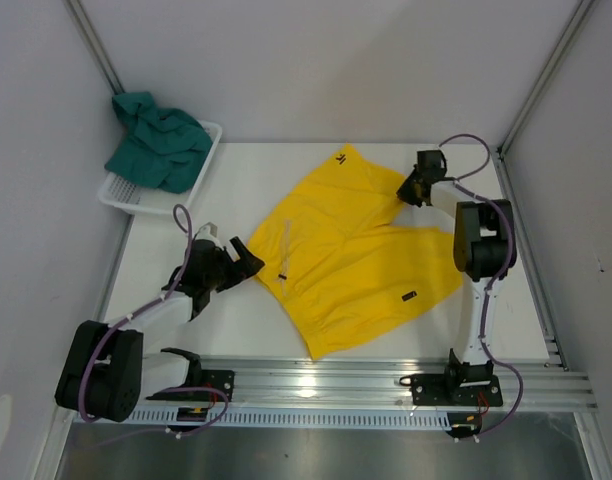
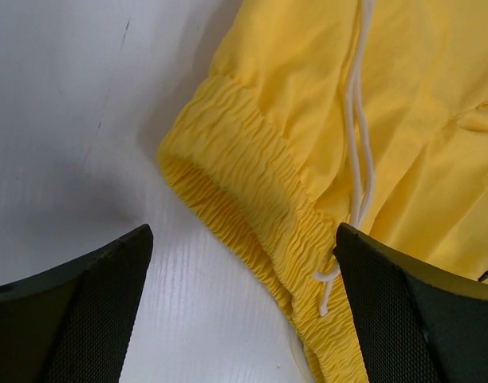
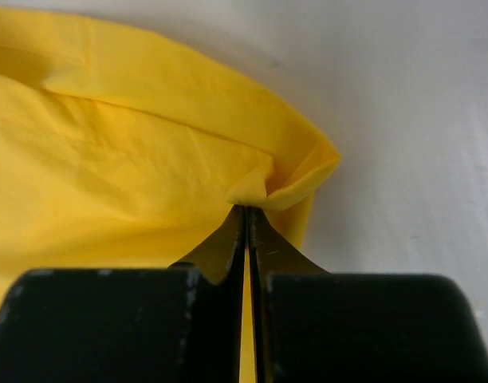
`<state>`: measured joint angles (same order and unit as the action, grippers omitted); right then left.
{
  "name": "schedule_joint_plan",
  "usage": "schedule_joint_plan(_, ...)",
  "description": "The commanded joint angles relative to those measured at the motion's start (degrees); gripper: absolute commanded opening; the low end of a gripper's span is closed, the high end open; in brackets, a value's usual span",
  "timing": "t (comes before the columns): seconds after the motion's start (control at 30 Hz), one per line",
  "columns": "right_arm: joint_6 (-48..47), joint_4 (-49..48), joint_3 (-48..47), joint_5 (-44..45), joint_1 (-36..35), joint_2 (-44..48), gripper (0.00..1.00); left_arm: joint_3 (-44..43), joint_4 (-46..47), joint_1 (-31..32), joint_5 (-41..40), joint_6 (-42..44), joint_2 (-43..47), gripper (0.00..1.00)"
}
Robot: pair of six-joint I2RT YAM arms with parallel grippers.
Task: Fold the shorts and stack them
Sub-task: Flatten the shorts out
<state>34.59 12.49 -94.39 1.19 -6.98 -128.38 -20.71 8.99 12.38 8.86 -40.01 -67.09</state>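
The yellow shorts (image 1: 346, 255) lie spread on the white table, waistband to the left, white drawstring (image 1: 285, 248) showing. My left gripper (image 1: 248, 262) is open at the waistband's left corner; in the left wrist view the gathered waistband (image 2: 252, 207) lies between the spread fingers (image 2: 84, 303). My right gripper (image 1: 410, 187) is shut on the hem corner of the far leg; the right wrist view shows the yellow fabric (image 3: 284, 187) pinched at the fingertips. The teal-green shorts (image 1: 161, 140) lie bunched in the basket at the back left.
A white mesh basket (image 1: 126, 198) stands at the back left corner. Grey walls close in the table on the left, back and right. An aluminium rail (image 1: 386, 385) runs along the near edge.
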Motion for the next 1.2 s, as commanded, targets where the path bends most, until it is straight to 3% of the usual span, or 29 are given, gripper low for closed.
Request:
schedule_joint_plan(0.0, 7.06, -15.36, 10.32, -7.23, 6.26, 8.22, 0.00, -1.44, 2.96, -1.39, -0.07, -1.56, -0.85, 0.97)
schedule_joint_plan(0.07, 9.34, -20.30, 12.90, -10.05, 9.33, 8.14, 0.00, -1.61, 3.66, -1.57, -0.60, -2.26, -1.02, 0.96)
schedule_joint_plan(0.23, 10.24, -21.80, 12.30, -18.50, 11.73, 3.32, 0.00, -3.63, 4.72, -1.83, -2.35, -2.62, -4.17, 0.94)
schedule_joint_plan(0.5, 8.31, -22.25, 11.77, -18.95, 10.94, 2.52, 0.00, -10.14, 12.41, -2.01, 1.67, -3.58, -14.99, 0.91)
schedule_joint_plan(0.6, 7.87, -21.90, 11.51, -18.86, 10.76, 2.69, 0.00, -11.54, 17.61, -2.01, 5.19, -6.47, -18.77, 0.83)
schedule_joint_plan(0.83, 7.60, -21.89, 11.51, -18.86, 10.94, 3.22, 0.00, -14.71, 22.47, -1.92, 7.40, -11.40, -25.10, 0.81)
schedule_joint_plan(0.93, 7.60, -22.07, 11.77, -18.95, 10.94, 3.31, 0.00, -16.03, 22.91, -2.01, 6.52, -11.58, -26.95, 0.74)
schedule_joint_plan(1.07, 7.60, -22.16, 11.68, -19.21, 10.76, 3.31, 0.00, -17.08, 23.18, -1.92, 5.11, -11.41, -27.92, 0.49)
schedule_joint_plan(1.17, 7.51, -22.25, 11.42, -19.30, 10.67, 3.13, 0.00, -17.96, 20.38, -1.92, 5.64, -11.23, -27.83, 0.52)
